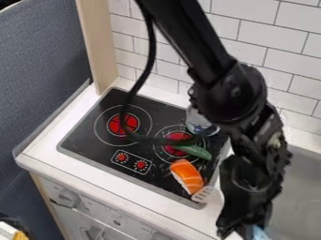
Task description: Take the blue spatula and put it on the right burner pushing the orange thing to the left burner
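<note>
Here, then, we list one blue spatula: a light-blue piece [257,233] at the lower right, by the gripper [243,228], running down to the view's bottom edge. Item, a pale slotted blade [203,193] over the cooktop's front right corner, just beside the orange thing's lower end; we cannot tell whether it joins the blue piece, nor the spatula's full long axis or which way it points. Item, one black gripper, hanging down at the lower right; how far open it is, and whether it holds the blue piece or only touches it, we cannot tell. Item, one orange thing [187,175], with a white side, slanting from upper left to lower right, its upper end near the right burner [177,136]. Item, one green piece [195,151], aslant at that burner's front edge.
</note>
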Available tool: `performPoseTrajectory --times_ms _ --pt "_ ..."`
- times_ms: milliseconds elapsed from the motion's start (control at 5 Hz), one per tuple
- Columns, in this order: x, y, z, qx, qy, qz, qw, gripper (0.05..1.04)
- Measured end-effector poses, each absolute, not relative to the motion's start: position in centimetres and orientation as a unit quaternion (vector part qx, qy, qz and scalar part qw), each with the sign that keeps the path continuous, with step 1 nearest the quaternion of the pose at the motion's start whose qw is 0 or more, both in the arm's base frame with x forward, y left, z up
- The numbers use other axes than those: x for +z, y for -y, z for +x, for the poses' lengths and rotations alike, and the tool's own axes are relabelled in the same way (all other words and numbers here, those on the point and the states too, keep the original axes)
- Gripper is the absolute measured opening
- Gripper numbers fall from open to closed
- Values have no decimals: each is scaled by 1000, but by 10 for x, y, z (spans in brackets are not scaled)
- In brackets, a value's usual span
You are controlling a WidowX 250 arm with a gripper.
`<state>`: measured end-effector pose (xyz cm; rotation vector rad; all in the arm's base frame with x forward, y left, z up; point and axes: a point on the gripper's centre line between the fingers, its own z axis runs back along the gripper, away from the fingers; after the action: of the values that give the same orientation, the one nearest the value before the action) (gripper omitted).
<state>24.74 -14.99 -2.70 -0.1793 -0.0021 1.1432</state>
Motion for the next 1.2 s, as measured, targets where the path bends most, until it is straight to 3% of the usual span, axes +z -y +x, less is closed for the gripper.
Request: performPoseTrajectory --times_ms 600,1200 --pt "-23 112 290 595 36 -85 798 324" --pt "-27 61 303 663 50 -54 745 324"
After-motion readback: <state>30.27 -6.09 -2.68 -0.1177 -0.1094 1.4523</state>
